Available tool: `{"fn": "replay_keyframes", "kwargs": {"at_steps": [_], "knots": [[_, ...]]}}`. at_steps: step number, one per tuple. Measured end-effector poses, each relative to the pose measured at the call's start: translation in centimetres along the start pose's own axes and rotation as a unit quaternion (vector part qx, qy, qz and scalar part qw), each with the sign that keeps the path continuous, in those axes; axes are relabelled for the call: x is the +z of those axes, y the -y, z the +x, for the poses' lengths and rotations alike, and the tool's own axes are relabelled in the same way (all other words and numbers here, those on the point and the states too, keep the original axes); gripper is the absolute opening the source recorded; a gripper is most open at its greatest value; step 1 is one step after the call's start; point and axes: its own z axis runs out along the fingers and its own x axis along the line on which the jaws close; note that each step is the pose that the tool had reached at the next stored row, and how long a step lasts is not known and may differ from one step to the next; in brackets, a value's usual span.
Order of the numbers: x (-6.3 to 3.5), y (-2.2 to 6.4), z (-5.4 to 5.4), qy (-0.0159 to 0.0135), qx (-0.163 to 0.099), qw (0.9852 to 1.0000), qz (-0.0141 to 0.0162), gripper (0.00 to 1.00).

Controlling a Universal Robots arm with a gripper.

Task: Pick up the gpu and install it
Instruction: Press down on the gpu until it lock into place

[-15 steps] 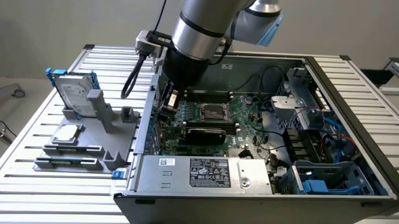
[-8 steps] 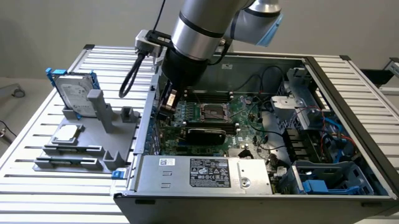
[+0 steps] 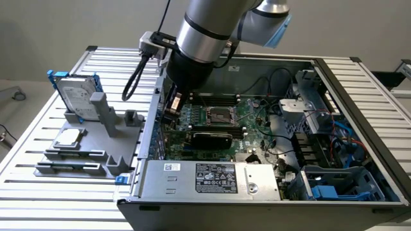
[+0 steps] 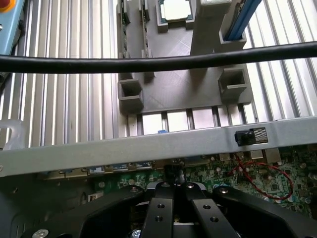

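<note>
1. Step in hand, as judged: seating the gpu [image 3: 211,139] inside the open computer case [image 3: 359,86]. The holder [image 3: 106,122] on the worktop [image 3: 38,202], left of the case, has free slots.
2. gpu: a black round-cornered shroud standing on the motherboard [image 3: 257,130], just on the near side of the processor socket [image 3: 217,115] and well inside the case.
3. Gripper [image 3: 172,113]: lowered into the case close to its left wall, just left of the gpu's shroud. In the wrist view the fingers [image 4: 158,208] are drawn fully together, the gripper [image 4: 173,191] pointing down at the board.
4. A thin dark edge [image 4: 173,173] shows just beyond the fingertips. It may be the card edge-on. It is not pinched; whether it is pressed on or only close by cannot be told.
5. Doing it well, as judged: keep the card upright and square to its slot, press straight down and evenly along its length, and keep clear of the left wall and the loose red wire [image 4: 262,183].
6. Hidden or unclear: the slot and the card's contact edge, behind the shroud and arm [image 3: 205,33]; the card's bracket end by the left wall; whether the card is fully home.
7. A black cable [image 4: 148,62] crosses the wrist view over the holder.
</note>
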Motion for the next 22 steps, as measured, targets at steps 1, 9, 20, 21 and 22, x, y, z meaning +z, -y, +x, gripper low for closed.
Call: {"fn": "replay_keyframes", "kwargs": {"at_steps": [1,9,20,21,22], "knots": [[0.04,0.01,0.0,-0.0001,0.001,1.0000,-0.0001,0.11],[0.13,0.02,0.0,0.0015,0.006,1.0000,-0.0005,0.11],[-0.94,-0.10,0.0,0.0019,0.007,1.0000,0.0007,0.11],[-0.96,-0.08,0.0,0.0022,0.007,1.0000,0.0041,0.11],[-0.96,-0.06,0.0,0.0030,0.008,0.9999,0.0102,0.11]]}}
